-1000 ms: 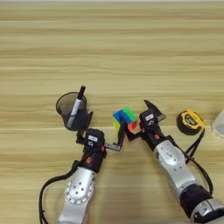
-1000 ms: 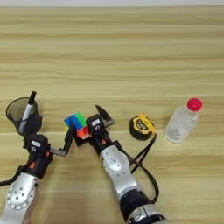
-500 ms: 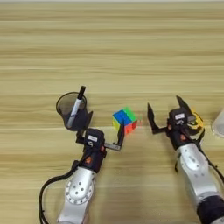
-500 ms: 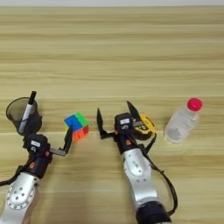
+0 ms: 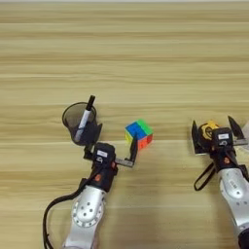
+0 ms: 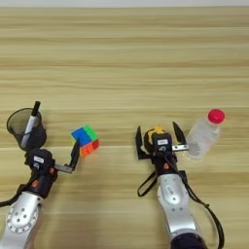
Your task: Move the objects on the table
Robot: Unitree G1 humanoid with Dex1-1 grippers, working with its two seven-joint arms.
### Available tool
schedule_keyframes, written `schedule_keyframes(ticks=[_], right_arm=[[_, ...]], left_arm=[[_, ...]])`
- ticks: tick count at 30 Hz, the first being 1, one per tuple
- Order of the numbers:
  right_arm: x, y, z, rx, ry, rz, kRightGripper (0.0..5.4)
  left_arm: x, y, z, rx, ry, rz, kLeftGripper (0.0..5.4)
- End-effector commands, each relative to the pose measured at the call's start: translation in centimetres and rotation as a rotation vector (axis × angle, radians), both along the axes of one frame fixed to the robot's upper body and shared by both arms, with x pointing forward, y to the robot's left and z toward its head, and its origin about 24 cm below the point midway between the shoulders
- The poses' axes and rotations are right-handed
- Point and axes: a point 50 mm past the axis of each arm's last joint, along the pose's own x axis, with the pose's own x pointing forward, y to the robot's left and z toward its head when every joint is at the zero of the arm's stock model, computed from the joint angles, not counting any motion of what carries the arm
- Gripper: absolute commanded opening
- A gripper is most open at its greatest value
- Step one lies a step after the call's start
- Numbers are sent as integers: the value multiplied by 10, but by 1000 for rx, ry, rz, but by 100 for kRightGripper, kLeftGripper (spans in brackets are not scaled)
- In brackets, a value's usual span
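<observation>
Light wooden planks of the desk (image 5: 124, 53) fill both views, with the things gathered along its near half. At the left stands the black mesh pen cup (image 5: 78, 119), upright, with a black-and-white marker (image 5: 85, 118) leaning inside it and poking out above the rim. To its right, apart from it, lies the small multicoloured puzzle cube (image 5: 138, 134), showing blue, green, yellow and red faces.

The left claw (image 5: 113, 144) is spread wide: one black finger sits just in front of the pen cup, the other reaches up beside the cube's left edge, close to it or touching it; which of the two cannot be told. It grips nothing.

The right claw (image 6: 157, 139) is farther right, also released, its two fingers splayed on either side of the yellow tape measure (image 6: 155, 132), which shows only as a yellow patch above the claw's body. The fingers stand clear of it rather than pressing in. The black strap (image 6: 146, 184) loops on the desk beside the right forearm. A clear plastic bottle with a red cap (image 6: 204, 135) stands upright just right of this claw, seen fully only in the right eye view.
</observation>
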Motion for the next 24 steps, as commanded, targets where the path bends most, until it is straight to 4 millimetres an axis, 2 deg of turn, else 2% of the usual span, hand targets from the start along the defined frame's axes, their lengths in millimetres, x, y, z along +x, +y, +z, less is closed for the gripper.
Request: schedule_keyframes(ticks=[1, 24], right_arm=[[2, -3, -9, 31, 48, -13, 538], [12, -16, -33, 92, 194, -38, 538]], left_arm=[[0, 0, 1, -15, 0, 22, 540], [0, 0, 1, -6, -8, 28, 540]])
